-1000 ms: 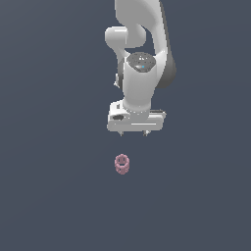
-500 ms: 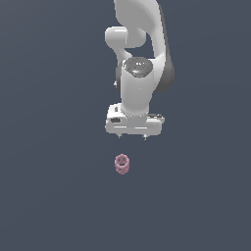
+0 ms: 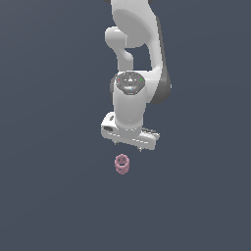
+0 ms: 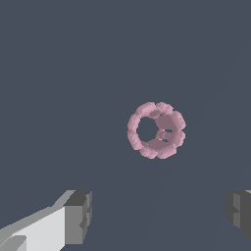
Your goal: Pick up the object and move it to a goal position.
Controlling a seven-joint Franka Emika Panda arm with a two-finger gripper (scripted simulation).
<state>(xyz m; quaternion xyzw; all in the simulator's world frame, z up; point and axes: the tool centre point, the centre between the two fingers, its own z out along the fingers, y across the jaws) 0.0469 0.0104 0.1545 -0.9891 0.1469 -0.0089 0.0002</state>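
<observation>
The object (image 3: 122,163) is a small dusty-pink, ribbed, bumpy cylinder with a hollow end, lying on the dark grey floor. In the wrist view the object (image 4: 156,130) shows its hollow end. My white gripper (image 3: 128,146) hangs just above the object, slightly toward the exterior view's right of it, and does not touch it. The jaws stand wide apart and empty. In the wrist view the gripper (image 4: 159,215) shows one grey fingertip (image 4: 78,215) on each side, with the object beyond the gap.
A plain dark grey floor (image 3: 49,196) surrounds the object on all sides. No other objects or a goal marker show.
The arm has moved toward the exterior view's left, bringing the open gripper closer over the object. The object has not moved.
</observation>
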